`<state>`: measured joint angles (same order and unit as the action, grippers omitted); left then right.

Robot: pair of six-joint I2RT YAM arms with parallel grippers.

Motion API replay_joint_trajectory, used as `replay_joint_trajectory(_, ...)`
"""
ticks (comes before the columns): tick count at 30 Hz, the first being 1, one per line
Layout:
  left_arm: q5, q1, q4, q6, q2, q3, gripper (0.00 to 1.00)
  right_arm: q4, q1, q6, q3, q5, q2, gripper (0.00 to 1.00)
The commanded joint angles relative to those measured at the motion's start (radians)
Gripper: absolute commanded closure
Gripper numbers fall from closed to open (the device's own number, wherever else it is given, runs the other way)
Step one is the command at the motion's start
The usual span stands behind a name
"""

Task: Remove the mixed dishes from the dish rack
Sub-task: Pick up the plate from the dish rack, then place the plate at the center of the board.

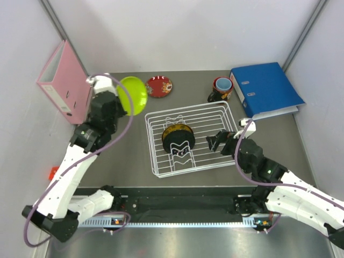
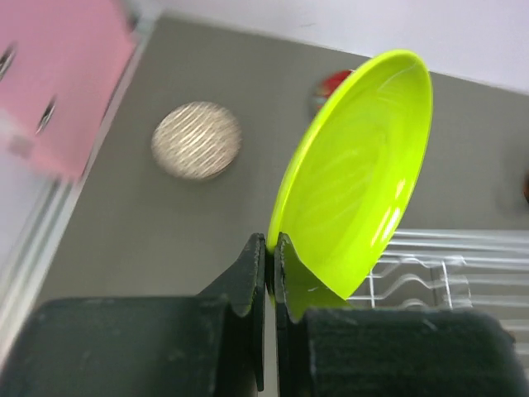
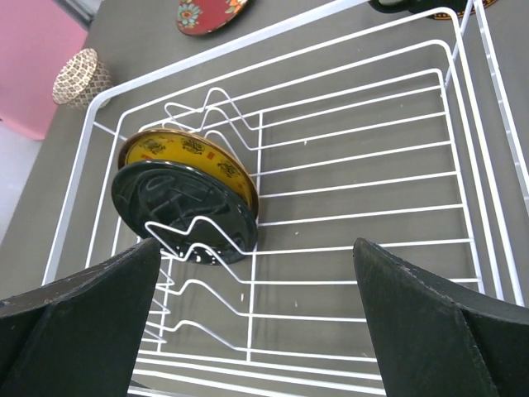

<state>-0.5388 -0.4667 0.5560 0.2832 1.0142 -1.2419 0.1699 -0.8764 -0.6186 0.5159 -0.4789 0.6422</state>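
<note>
Top external view: my left pincer [image 1: 121,103] sat beyond the far left corner of the dish rack [image 1: 187,109], with the pink binder [image 1: 62,88] on its outer side. The jaws were closed tight on the rim of the lime-green bowl [image 1: 133,94]. Left wrist view confirmed it: both fingers were pressed together on the bowl's lower edge, and the bowl stood tilted on edge with its hollow facing the camera. It was held up off the table [image 1: 123,156].

The red gold-patterned bowl [image 1: 159,86] lay on the table just beside the green one, outside the rack. The small beige net-patterned bowl [image 2: 197,141] also sat on the table, near the pink binder. The dark mug [image 1: 222,88] stood past the rack's far right corner, next to the blue binder [image 1: 266,88].

My right pincer [image 3: 252,256] was at the rack's right side, its jaws spread wide with nothing between them, facing the rack's interior.

The yellow-and-black ornate plate [image 3: 186,203] stood on edge in the wavy dividers in the left half of the rack, a separate dark plate in front of it, toward my right wrist camera. They were the only dishes inside the rack.
</note>
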Motion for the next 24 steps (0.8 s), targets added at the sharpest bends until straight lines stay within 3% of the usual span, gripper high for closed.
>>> replay_joint_trajectory(1, 0.083, 0.208, 0.113, 0.306, -0.069, 0.059, 1.0, -0.032, -0.007, -0.015, -0.017, 0.006, -0.016, 0.0)
replay_joint_trajectory(9, 0.272, 0.382, 0.087, 0.497, -0.063, 0.22, 1.0, -0.032, -0.007, -0.017, -0.045, 0.013, -0.052, 0.01)
replay_joint_trajectory(13, 0.469, 0.52, -0.022, 0.586, -0.033, 0.353, 1.0, -0.036, -0.007, -0.023, -0.054, 0.016, -0.061, 0.0)
replay_joint_trajectory(17, 0.51, 0.568, -0.132, 0.652, -0.011, 0.479, 1.0, -0.036, -0.007, -0.023, -0.063, 0.022, -0.07, 0.0)
replay_joint_trajectory(24, 0.583, 0.573, -0.304, 0.688, 0.011, 0.53, 1.0, -0.044, -0.004, -0.018, -0.066, 0.026, -0.061, 0.0)
